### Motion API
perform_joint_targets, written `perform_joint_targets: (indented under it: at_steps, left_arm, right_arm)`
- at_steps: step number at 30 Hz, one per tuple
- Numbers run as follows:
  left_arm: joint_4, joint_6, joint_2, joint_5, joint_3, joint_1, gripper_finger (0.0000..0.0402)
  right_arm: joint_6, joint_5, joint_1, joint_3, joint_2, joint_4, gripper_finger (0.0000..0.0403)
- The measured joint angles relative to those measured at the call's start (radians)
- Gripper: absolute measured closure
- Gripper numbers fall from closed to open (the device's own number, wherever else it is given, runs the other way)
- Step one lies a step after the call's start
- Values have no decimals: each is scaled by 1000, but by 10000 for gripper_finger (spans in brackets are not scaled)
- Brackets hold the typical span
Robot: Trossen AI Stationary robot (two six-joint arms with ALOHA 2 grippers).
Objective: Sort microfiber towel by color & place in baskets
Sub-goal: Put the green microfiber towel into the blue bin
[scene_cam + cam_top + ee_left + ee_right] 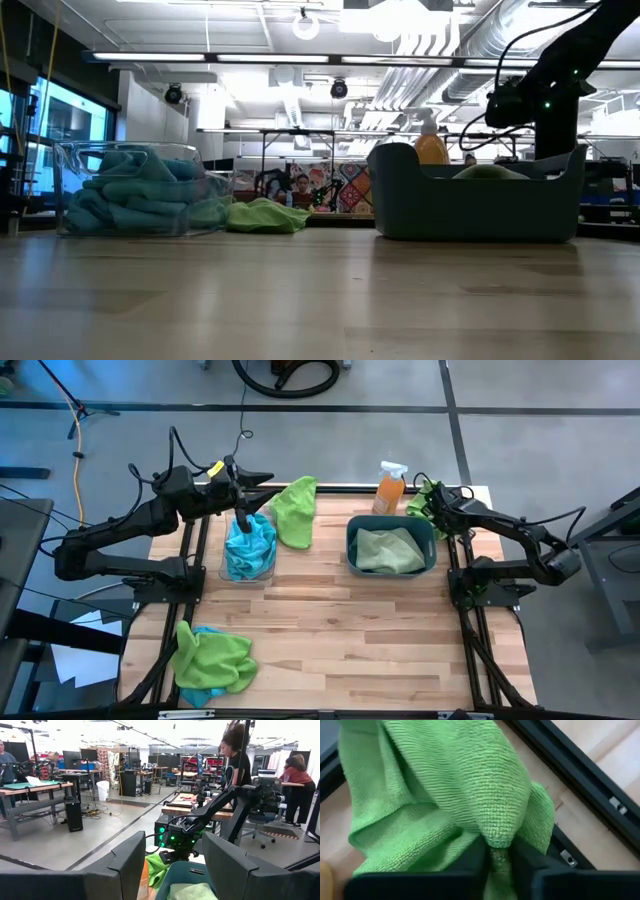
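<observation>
Your right hand [501,857] pinches a green towel [455,795] at the desk's [340,620] far right corner, over the frame rail, just beside the teal tub [391,547]. Your left hand [243,510] hangs spread above the clear bin [248,550]. The desk's middle lies bare.

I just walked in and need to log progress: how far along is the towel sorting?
Done: blue towels fill the clear bin, and a green towel lies in the teal tub. In hand: the right gripper pinches a green towel by the table's far right corner. Left: one green towel beside the clear bin and a green-and-blue pile at the near left.
</observation>
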Motion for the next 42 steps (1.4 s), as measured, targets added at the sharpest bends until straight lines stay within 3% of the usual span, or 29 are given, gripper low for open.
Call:
perform_joint_targets:
  at_steps: [2, 12, 18, 27, 35, 38, 42]
  left_arm:
    - [4, 0, 0, 0, 0, 0, 218]
    - [5, -10, 0, 0, 0, 0, 218]
    - [5, -10, 0, 0, 0, 0, 218]
    - [5, -9, 1, 0, 0, 0, 218]
    - [5, -10, 1, 0, 0, 0, 218]
    - [5, -10, 1, 0, 0, 0, 218]
    - [5, -31, 1, 0, 0, 0, 218]
  right_arm:
    - [-37, 3, 10, 0, -14, 3, 384]
    - [-149, 132, 74, 104, -247, -54, 396]
    - [-287, 237, 88, 289, -367, -68, 401]
    - [-556, 281, 88, 619, -364, -64, 402]
    - [-609, 172, 91, 668, -357, -65, 402]
    - [-704, 77, 124, 668, -356, -11, 402]
    - [-833, -126, 181, 668, -362, 69, 403]
